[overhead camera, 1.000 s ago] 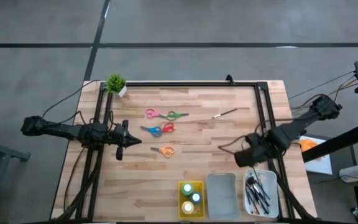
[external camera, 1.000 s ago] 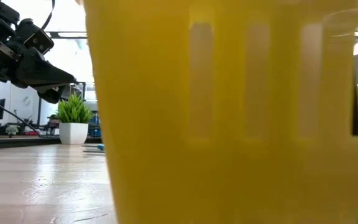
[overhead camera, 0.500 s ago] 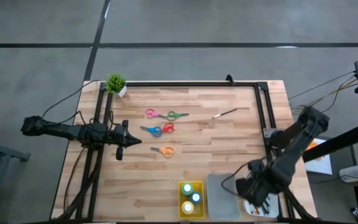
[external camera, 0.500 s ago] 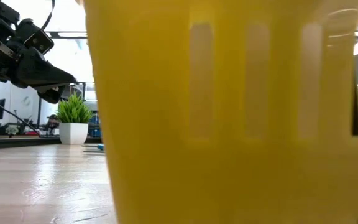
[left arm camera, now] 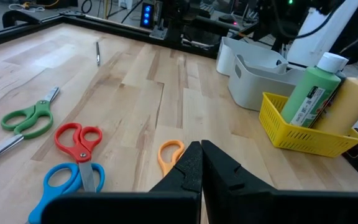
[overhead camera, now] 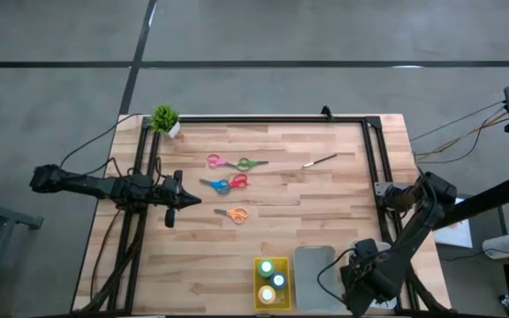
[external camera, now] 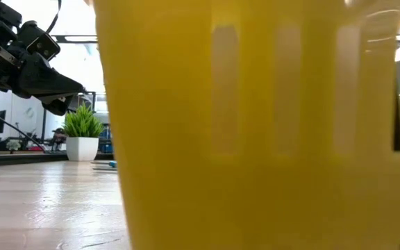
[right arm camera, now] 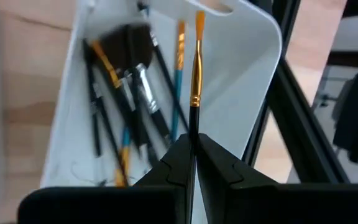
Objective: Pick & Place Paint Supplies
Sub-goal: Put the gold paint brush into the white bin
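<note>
1. I'm looking down on a pale wood table (overhead camera: 307, 203) on a grey floor, black rails framing its edges
2. My right gripper (right arm camera: 194, 152) is at the lower right of the high view, over the white tray (right arm camera: 253, 74); its fingers are pinched together on a thin black-handled brush (right arm camera: 196, 74) with an orange tip, which stands out over the tray
3. Under it the tray already holds a pile of brushes (right arm camera: 135, 106), one of them a stubby dark one
4. Next along the bottom edge sit the empty grey tray (overhead camera: 315, 274) and the yellow tray (overhead camera: 272, 284) with the paint bottles (overhead camera: 272, 281)
5. My left gripper (overhead camera: 184, 200) waits mid-left, fingers together on nothing
6. Still loose mid-table are the orange scissors (overhead camera: 235, 214), the red and blue pair (overhead camera: 226, 184), the pink and green pair (overhead camera: 237, 162), and a lone brush (overhead camera: 320, 161) at upper right
7. My worry: the held brush points towards the tray's far rim, so letting go from this angle could tip it over the wall and off the table; I'd bring it lower and flatter first
</note>
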You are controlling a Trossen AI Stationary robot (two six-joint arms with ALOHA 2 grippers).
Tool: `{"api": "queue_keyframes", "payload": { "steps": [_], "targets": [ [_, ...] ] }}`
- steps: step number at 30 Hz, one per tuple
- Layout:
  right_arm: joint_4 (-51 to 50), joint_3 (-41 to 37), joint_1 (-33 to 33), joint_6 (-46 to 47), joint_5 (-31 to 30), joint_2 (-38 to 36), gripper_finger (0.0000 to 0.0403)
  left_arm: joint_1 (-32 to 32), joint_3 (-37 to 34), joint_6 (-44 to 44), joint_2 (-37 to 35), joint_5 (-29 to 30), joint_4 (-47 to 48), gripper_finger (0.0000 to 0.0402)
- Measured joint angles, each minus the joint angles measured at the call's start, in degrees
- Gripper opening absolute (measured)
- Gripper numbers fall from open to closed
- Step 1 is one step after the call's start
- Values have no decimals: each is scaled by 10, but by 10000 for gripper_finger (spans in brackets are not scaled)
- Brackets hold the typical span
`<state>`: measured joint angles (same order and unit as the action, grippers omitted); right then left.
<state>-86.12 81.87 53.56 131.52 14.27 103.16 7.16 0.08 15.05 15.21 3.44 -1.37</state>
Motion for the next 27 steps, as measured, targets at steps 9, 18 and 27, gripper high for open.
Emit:
{"api": "queue_keyframes", "payload": {
  "steps": [9,18,27],
  "targets": [
    [51,-75,6,-1,-23,-7,14,0,0,0,0,0,0,0],
    [119,-132,9,1,-23,-11,14,0,0,0,0,0,0,0],
    [130,-154,10,5,-23,-21,43,0,0,0,0,0,0,0]
  ]
}}
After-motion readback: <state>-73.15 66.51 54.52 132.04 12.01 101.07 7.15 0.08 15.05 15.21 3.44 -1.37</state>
